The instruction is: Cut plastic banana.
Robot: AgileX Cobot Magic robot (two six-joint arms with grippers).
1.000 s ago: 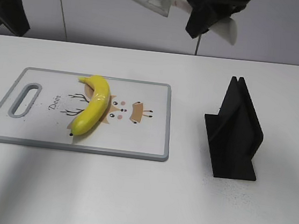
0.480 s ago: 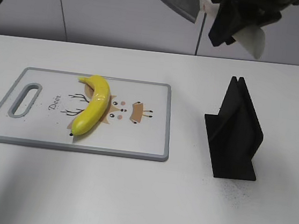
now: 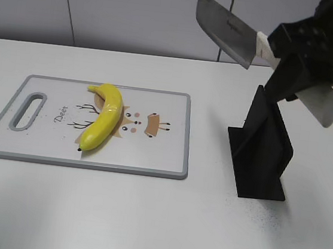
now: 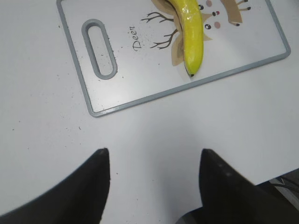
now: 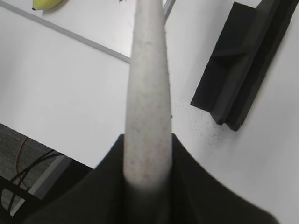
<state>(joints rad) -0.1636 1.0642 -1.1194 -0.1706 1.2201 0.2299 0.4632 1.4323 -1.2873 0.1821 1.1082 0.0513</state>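
Note:
The yellow plastic banana (image 3: 102, 119) lies whole on the white cutting board (image 3: 163, 154), left of its middle; it also shows in the left wrist view (image 4: 191, 37). My right gripper (image 3: 300, 61) is shut on the pale handle of a cleaver knife (image 3: 225, 29) and holds it in the air above the black knife stand (image 3: 263, 147), blade pointing left. The handle (image 5: 147, 93) runs up the middle of the right wrist view. My left gripper (image 4: 153, 156) is open and empty above bare table near the board's front edge; it is out of the exterior view.
The board (image 4: 84, 88) has a grey rim, a handle slot (image 3: 28, 109) at its left end and a deer drawing. The black stand (image 5: 243, 60) stands right of the board. A grey wall runs behind the white table.
My right gripper has carried the knife to the right, from above the board's far edge to just above the black stand. The left arm has left the exterior view. The banana has not moved.

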